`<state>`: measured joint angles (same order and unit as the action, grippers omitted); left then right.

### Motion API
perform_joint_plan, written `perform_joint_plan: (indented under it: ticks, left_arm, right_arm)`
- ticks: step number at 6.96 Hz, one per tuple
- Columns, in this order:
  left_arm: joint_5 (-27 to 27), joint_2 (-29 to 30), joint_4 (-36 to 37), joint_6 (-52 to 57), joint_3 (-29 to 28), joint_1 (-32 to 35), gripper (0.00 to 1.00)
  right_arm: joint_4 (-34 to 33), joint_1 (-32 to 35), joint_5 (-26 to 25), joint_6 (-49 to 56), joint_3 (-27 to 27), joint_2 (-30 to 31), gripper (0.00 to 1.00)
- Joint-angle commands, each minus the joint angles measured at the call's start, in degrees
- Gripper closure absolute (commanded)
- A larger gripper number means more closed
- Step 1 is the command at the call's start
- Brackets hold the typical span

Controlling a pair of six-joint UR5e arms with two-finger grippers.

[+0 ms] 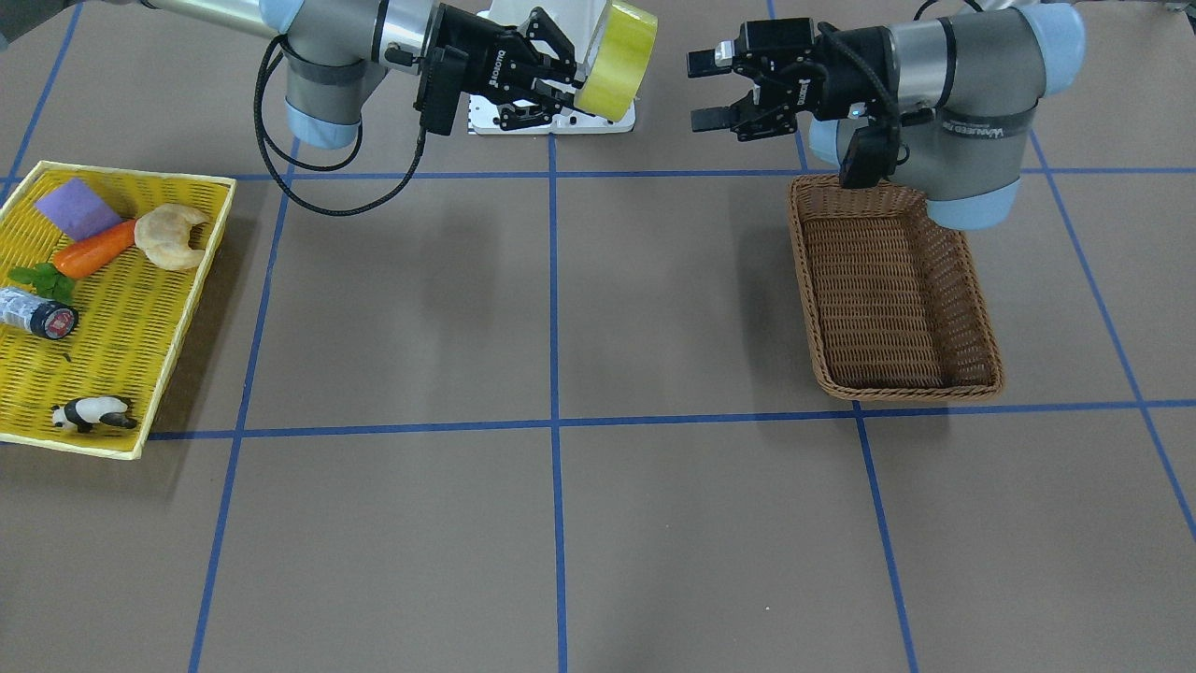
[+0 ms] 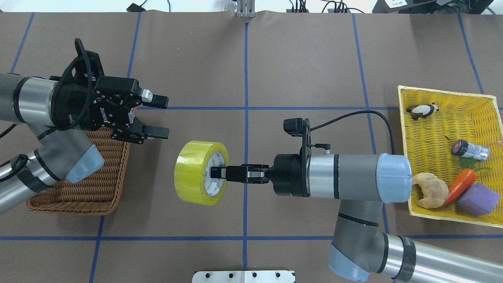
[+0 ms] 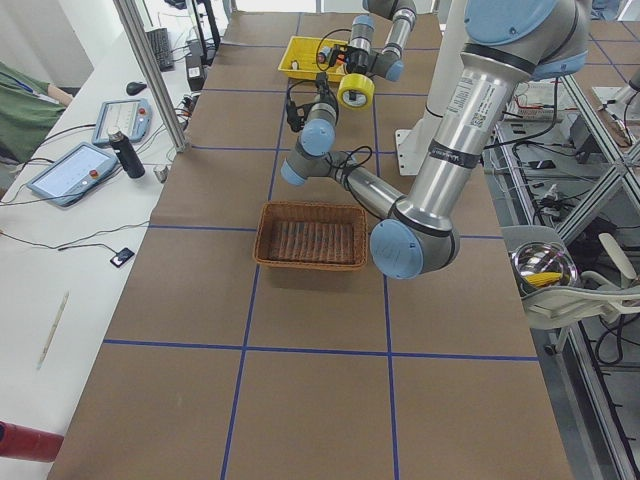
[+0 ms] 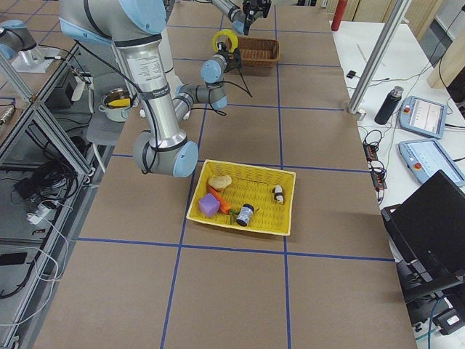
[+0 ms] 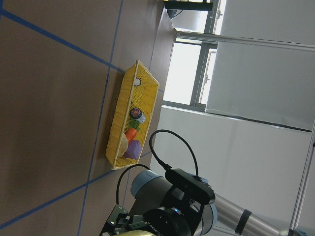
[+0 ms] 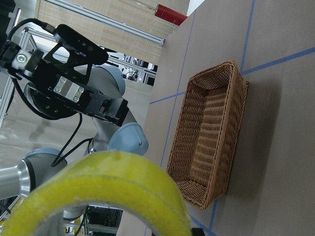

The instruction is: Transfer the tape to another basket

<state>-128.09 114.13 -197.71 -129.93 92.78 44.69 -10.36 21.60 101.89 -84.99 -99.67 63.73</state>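
The tape (image 2: 194, 173), a wide yellow roll with a whitish core, hangs in the air over the table's middle. My right gripper (image 2: 215, 172) is shut on the roll's wall and holds it on edge. In the front view the tape (image 1: 617, 61) is at the top, with the right gripper (image 1: 581, 82) just left of it. My left gripper (image 2: 159, 118) is open and empty, a short way from the tape and pointing toward it, over the bare table beside the brown wicker basket (image 2: 94, 188). The basket (image 1: 888, 290) holds nothing. The right wrist view shows the tape (image 6: 98, 191) close up and the basket (image 6: 206, 147) beyond it.
A yellow mesh tray (image 2: 432, 149) at the robot's right holds a small bottle (image 2: 469, 149), a carrot (image 2: 459, 185), a croissant (image 2: 430, 190), a purple block (image 2: 477, 199) and a panda figure (image 2: 422, 111). A white base plate (image 2: 243, 276) sits at the near table edge.
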Motion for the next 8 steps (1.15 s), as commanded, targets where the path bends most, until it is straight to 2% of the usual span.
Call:
perform_joint_plan:
  ticks: [1, 2, 4, 6, 8]
  left_arm:
    - [0.4, 0.0, -0.1, -0.3, 0.7, -2.0, 0.02]
    - [0.5, 0.0, -0.3, -0.3, 0.8, -2.7, 0.02]
    - [5.5, 0.0, -0.4, -1.3, 1.4, -5.5, 0.07]
    - [5.7, 0.0, -0.4, -1.4, 1.6, -6.2, 0.15]
    - [6.9, 0.0, -0.3, -1.3, 1.6, -7.8, 0.15]
  right_arm:
    - [0.0, 0.6, 0.4, 0.0, 0.3, 0.1, 1.0]
    - [0.0, 0.6, 0.4, 0.0, 0.4, 0.1, 1.0]
    - [0.0, 0.6, 0.4, 0.0, 0.4, 0.0, 1.0]
    - [0.0, 0.6, 0.7, 0.0, 0.4, 0.1, 1.0]
    - [0.0, 0.7, 0.7, 0.0, 0.4, 0.0, 1.0]
